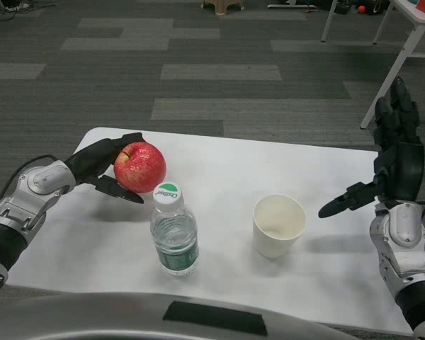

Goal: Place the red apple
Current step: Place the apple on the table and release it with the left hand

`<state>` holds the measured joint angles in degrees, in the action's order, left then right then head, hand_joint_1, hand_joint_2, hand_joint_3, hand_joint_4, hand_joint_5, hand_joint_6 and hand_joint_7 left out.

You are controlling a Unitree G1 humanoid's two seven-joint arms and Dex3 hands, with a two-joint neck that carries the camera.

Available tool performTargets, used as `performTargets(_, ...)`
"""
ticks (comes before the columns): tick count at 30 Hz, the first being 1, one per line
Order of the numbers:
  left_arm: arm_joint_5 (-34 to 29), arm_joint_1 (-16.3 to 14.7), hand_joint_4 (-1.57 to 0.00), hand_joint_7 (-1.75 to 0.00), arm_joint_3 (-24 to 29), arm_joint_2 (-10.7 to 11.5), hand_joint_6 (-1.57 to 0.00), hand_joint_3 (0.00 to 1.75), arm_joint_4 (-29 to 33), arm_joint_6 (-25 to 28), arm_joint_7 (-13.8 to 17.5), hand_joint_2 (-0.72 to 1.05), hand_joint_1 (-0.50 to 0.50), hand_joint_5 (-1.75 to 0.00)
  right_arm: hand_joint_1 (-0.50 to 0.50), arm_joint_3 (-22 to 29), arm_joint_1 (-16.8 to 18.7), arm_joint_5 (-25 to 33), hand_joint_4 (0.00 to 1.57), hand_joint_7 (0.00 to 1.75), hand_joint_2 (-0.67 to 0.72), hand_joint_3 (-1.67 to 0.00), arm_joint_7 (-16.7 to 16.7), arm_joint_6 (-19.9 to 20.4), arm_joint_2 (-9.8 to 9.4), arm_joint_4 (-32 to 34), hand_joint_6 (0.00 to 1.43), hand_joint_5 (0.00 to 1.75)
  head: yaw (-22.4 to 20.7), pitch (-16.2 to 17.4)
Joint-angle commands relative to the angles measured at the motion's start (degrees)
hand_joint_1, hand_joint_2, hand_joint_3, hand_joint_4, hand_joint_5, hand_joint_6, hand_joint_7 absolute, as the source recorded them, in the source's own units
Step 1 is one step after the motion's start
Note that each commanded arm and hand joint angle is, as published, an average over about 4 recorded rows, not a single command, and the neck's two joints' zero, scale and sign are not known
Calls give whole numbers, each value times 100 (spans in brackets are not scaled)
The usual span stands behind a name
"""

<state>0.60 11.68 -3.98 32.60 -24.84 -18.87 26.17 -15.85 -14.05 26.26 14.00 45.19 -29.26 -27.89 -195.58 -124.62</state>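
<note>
Above the table's left side, the left hand (103,168) grasped the red apple (139,166), lifted clear of the surface, probably so it could pass the water bottle (174,230) just below. Off to the right, the right hand (389,166) waited, fingers released and spread, holding nothing. Between them, 1 white paper cup (278,225) stood on the white table (219,166); grey carpet (198,71) lay beyond.

One piece of lettering shows — a green mark with a short script word on the white cap (168,193) of the clear water bottle (174,237); the word is too small to read with certainty. The bottle's green band label (177,258) carries pale print, likewise unreadable. Nothing else in the head view bears text.
</note>
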Motion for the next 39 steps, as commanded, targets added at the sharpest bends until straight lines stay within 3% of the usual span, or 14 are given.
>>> performTargets(1, 173, -224, -30, -168, 130, 84, -134, 9, -56, -161, 72, 105, -43, -144, -42, -58, 7, 37, 0, 0, 72, 0, -11, -10, 26, -98, 0, 0, -69, 17)
performTargets(9, 573, -307, -25, -168, 341, 71, -133, 9, -74, -314, 81, 105, -43, -144, -42, -111, 7, 37, 0, 0, 72, 0, -11, -10, 34, -155, 0, 0, -169, -12)
performTargets(20, 2054, -325, -13, -168, 872, 76, -126, 9, 128, -437, 46, 105, -41, -144, -42, -115, 7, 37, 0, 0, 72, 0, -11, -10, 43, -169, 0, 0, -282, -120)
performTargets(28, 2770, -408, -7, -168, 1039, 54, -123, 9, 669, 274, 55, 105, -39, -144, -42, -120, 7, 37, 0, 0, 72, 0, -11, -10, 39, -190, 0, 0, -372, -190)
performTargets(34, 2950, -424, -6, -168, 1022, 60, -122, 15, 853, 630, 77, 105, -39, -149, -42, -128, 7, 37, 0, 0, 72, 0, -11, -10, 34, -199, 0, 0, -435, -203)
performTargets(39, 2942, -439, 0, -164, 1018, 54, -103, 17, 955, 833, 72, 105, -39, -144, -42, -128, 7, 37, 0, 0, 72, 0, -11, -10, 30, -204, 0, 0, -456, -208)
